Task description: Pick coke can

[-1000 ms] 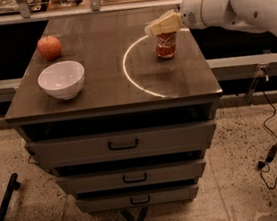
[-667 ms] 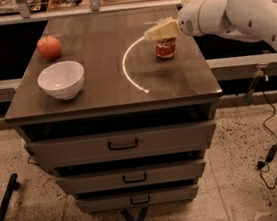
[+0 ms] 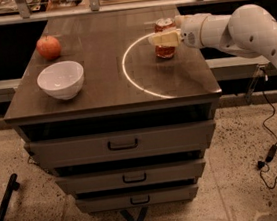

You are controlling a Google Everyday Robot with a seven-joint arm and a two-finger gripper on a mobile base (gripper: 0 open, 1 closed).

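The dark wooden bench (image 3: 101, 94) with three drawers fills the middle of the frame, and the white robot arm (image 3: 249, 26) reaches in from the right edge across its upper right corner. A white bowl (image 3: 61, 79) sits left of centre on the bench, with a red apple (image 3: 48, 47) just behind it toward the upper left. Both are well apart from the coke can (image 3: 165, 51), which stands upright in the upper right part of the benchtop. The end effector (image 3: 162, 39) lies across the can's middle; it is still mostly open; whether it is closing I cannot tell. The step in hand looks like the grasp itself, and the next move calls for a firm hold before lifting straight up. Compared with a second ago, the end effector has dropped from the can's top to its middle, and the can has not shifted.
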